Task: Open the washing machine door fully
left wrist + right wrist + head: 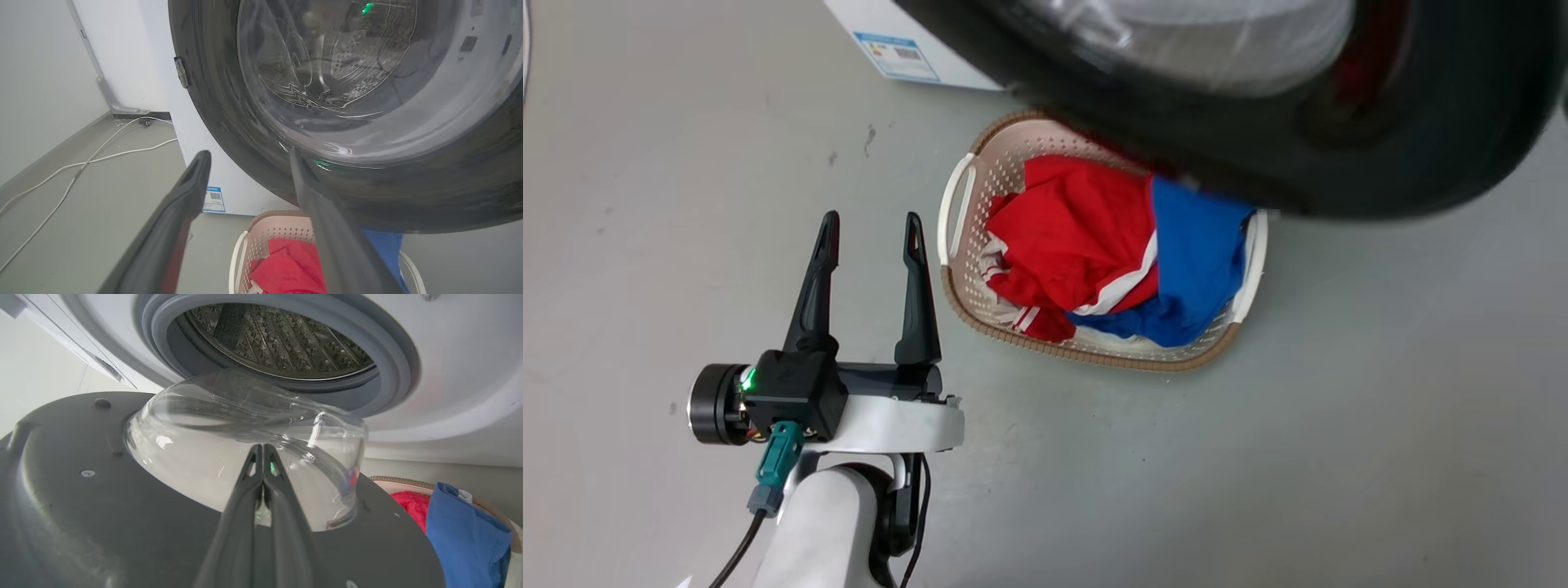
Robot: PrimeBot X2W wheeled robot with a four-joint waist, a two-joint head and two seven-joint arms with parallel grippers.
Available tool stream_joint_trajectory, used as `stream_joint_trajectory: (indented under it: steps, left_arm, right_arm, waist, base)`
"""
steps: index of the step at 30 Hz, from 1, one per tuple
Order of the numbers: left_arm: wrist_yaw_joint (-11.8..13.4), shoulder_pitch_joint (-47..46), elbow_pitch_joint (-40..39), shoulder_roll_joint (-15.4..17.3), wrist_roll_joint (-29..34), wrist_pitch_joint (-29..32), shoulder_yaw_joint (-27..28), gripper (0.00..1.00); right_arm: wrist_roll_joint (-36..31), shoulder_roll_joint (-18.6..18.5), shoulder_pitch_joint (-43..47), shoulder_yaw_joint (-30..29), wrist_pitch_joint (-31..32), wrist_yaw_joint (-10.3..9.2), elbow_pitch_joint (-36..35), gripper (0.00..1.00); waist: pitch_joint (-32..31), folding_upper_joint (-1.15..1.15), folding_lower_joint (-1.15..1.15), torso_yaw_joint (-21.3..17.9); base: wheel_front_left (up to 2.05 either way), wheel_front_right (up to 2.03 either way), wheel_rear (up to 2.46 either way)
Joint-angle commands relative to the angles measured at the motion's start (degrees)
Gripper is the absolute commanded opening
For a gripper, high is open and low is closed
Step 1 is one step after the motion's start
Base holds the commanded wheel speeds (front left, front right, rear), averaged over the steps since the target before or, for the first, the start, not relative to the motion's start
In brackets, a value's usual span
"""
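Washing machine door stands partly off washing machine, hanging above laundry basket. Right gripper pressed together, tips at glass bowl, inner side. Left gripper spread, idle. I'd push steadily outward on dark door face, not glass, following door's arc.

Grey floor; pale wall; white cable along floor

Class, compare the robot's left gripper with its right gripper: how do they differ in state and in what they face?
The left gripper is open, its tips well apart; the right gripper is shut, tips pressed together. The left gripper faces the glossy outer side of the washing machine door; the right gripper faces its inner side, at the glass bowl. Both have long dark fingers and hold nothing.
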Motion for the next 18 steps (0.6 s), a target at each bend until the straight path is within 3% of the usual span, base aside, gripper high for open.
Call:
stream_joint_trajectory:
  steps: [1, 18]
  left_arm:
    - [-0.3, 0.4, 0.1, 0.0, 0.2, -0.2, 0.2, 1.0]
    - [-1.3, 2.5, 0.8, 0.0, 1.0, -0.2, 1.2, 1.0]
  right_arm:
    - [0.7, -0.1, 2.1, -0.3, 0.2, 0.16, -1.8, 0.0]
    - [4.0, 3.2, 18.6, 0.6, 0.9, 0.17, -17.1, 0.0]
  waist:
    - [-0.9, 0.0, -0.01, -0.5]
    - [-4.5, 0.0, -0.01, -1.4]
  base:
    - [0.0, 0.0, 0.0]
    - [0.0, 0.0, 0.0]
